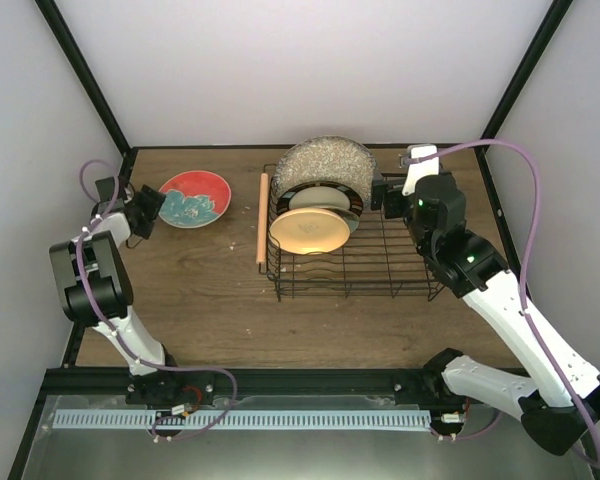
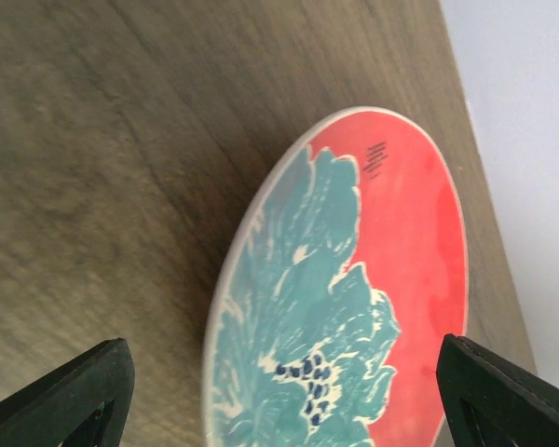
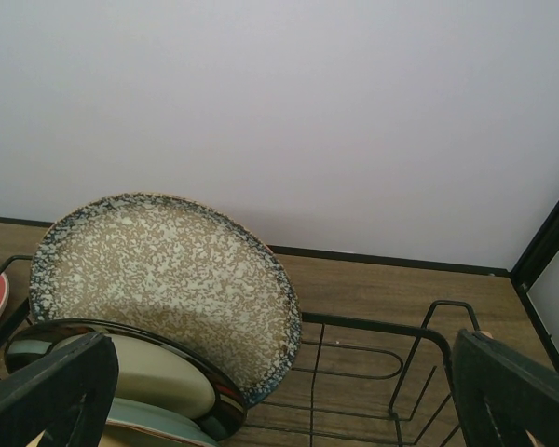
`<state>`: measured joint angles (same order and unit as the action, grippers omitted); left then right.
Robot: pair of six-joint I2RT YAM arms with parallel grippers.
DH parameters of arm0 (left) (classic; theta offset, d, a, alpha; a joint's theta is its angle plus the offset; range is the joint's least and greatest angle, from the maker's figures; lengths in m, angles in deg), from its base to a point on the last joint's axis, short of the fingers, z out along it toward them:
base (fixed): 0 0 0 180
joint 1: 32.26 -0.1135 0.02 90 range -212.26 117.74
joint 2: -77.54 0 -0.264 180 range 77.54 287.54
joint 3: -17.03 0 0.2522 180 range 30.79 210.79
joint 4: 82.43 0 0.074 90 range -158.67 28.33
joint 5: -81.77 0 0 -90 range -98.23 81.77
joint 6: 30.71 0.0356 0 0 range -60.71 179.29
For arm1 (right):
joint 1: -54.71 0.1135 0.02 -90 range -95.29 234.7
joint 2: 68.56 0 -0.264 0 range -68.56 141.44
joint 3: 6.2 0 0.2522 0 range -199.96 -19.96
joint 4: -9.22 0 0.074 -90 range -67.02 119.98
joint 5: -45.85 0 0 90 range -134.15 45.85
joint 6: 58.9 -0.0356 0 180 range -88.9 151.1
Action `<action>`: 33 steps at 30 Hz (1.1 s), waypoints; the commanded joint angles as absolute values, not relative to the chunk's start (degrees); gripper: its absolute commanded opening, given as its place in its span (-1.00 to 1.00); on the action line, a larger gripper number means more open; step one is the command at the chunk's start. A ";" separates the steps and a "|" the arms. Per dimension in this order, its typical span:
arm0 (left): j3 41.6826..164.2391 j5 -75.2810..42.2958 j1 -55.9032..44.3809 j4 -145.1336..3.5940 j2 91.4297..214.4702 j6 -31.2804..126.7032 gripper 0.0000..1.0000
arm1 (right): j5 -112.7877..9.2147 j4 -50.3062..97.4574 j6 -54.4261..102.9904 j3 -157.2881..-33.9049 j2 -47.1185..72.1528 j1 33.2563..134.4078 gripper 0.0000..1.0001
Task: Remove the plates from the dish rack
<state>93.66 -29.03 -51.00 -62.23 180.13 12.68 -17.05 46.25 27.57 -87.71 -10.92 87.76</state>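
The red plate with teal pattern (image 1: pixel 193 198) lies flat on the table at the back left; it fills the left wrist view (image 2: pixel 345 298). My left gripper (image 1: pixel 148 212) is open at its left rim, touching nothing. The black wire dish rack (image 1: pixel 380 262) holds the big speckled plate (image 1: pixel 325 165) at the back, then the cream plate with dark striped rim (image 1: pixel 325 197), a pale green one (image 1: pixel 352 222) and a yellow-tan one (image 1: pixel 308 231). My right gripper (image 1: pixel 378 193) is open, just right of these plates. The speckled plate also shows in the right wrist view (image 3: pixel 168 279).
The rack's wooden rod handle (image 1: pixel 262 217) lies along its left side. The right half of the rack shows bare wires (image 3: pixel 373 358). Black frame posts stand at the back corners. The back wall is close behind the rack.
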 commanded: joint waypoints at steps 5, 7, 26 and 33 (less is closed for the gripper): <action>99.01 -25.94 -49.02 -62.22 174.41 26.37 0.68 | -16.47 46.40 26.24 -88.13 -12.13 87.32 0.99; 101.74 -32.96 -45.66 -67.60 172.12 34.06 0.67 | -16.60 46.24 26.20 -87.79 -12.29 87.36 0.99; 110.78 -46.30 -6.65 -33.03 163.20 115.53 0.04 | -15.78 46.40 25.58 -85.84 -14.27 87.37 1.00; 110.25 -41.77 -3.39 -32.62 164.84 120.84 -0.11 | -15.21 47.06 25.38 -85.79 -15.01 87.34 1.00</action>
